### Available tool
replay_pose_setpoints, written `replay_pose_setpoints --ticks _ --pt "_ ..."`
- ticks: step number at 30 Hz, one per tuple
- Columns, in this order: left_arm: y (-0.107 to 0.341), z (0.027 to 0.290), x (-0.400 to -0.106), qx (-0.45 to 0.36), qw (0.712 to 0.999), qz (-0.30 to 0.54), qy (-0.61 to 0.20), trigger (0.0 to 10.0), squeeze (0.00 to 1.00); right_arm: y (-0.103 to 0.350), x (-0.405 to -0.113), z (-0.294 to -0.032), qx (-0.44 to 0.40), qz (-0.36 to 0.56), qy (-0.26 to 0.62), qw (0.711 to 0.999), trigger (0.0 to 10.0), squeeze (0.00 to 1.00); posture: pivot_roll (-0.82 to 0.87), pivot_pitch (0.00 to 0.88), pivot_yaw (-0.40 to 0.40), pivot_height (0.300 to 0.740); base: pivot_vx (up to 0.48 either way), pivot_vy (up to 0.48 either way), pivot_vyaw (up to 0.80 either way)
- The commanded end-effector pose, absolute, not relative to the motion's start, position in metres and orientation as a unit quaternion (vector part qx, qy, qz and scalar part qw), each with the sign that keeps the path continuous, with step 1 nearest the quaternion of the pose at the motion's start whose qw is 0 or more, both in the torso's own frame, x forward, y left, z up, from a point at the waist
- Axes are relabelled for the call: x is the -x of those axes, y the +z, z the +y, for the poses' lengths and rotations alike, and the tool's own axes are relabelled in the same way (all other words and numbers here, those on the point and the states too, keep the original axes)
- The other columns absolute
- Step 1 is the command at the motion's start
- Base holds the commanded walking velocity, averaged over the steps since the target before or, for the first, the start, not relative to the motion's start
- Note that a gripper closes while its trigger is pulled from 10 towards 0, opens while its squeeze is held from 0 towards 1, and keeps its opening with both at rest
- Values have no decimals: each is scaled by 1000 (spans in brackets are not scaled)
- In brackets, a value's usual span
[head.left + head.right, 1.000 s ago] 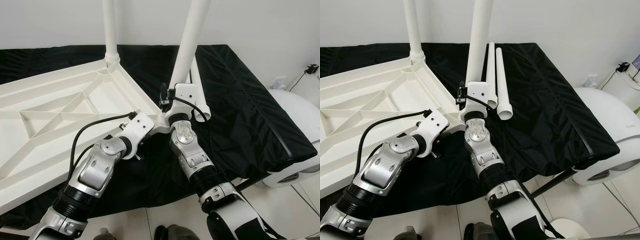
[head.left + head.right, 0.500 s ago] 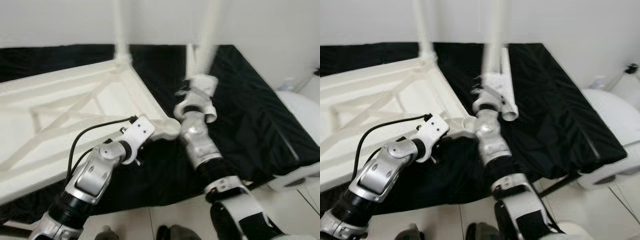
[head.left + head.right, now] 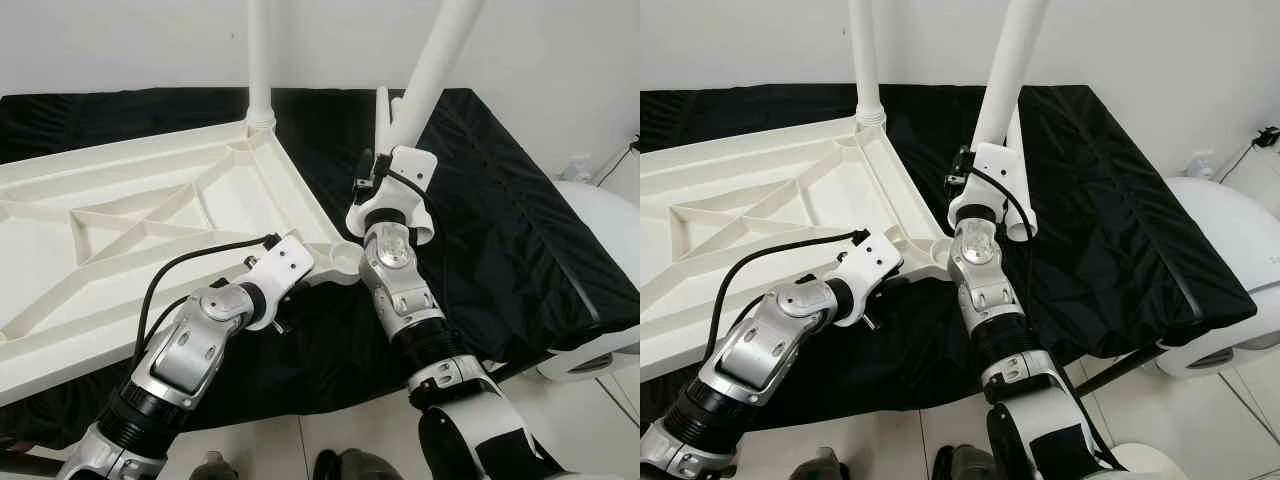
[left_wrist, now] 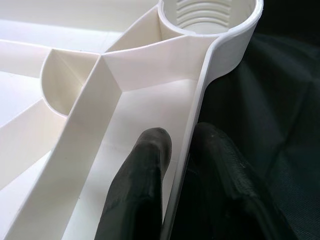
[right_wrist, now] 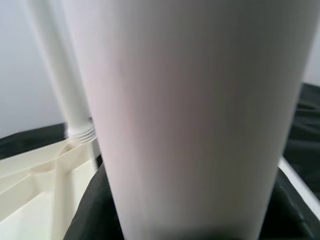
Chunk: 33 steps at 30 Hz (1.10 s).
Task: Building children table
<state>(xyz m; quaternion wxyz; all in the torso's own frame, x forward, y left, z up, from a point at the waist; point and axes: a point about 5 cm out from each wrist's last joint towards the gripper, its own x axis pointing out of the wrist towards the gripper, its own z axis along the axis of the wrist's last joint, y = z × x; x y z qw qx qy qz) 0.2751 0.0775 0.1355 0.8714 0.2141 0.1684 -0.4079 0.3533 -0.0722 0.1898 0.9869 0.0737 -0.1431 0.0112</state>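
The white tabletop (image 3: 150, 215) lies upside down on the black cloth, with one leg (image 3: 259, 60) standing screwed into its far corner. Its near corner socket (image 3: 345, 258) is threaded and holds nothing. My left gripper (image 4: 182, 137) is shut on the tabletop's rim just short of that socket, one finger (image 4: 150, 150) inside the wall and the other outside. My right gripper (image 3: 400, 170) holds a second white leg (image 3: 435, 60) tilted in the air just beyond and to the right of the socket. The wrist hides the leg's lower end.
Two loose white legs lie on the cloth (image 3: 510, 200) behind my right wrist, one with its open end (image 3: 1018, 228) towards me. A rounded white appliance (image 3: 600, 215) stands past the cloth's right edge. A white wall closes the far side.
The camera swung, shifting the whole view to the right. Relative to the tabletop, my left gripper stands about as before, but my right gripper and the held leg have moved up and away from the near corner socket.
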Motion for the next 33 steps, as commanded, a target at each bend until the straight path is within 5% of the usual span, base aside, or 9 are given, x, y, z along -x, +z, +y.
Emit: replay_pose_setpoints --ticks 1,15,33 --pt "131 71 -270 -215 857 178 -434 10000 0 192 -351 -76 -85 -149 43 984 10000 0 43 35 -78 740 0 0 0" --pt "133 70 -273 -217 856 175 -436 10000 0 175 -335 -130 -77 -129 178 972 10000 0 10 47 -56 740 0 0 0" --pt "135 67 -273 -216 854 173 -440 10000 0 182 -332 -122 -125 -136 287 940 10000 0 24 51 -58 740 0 0 0"
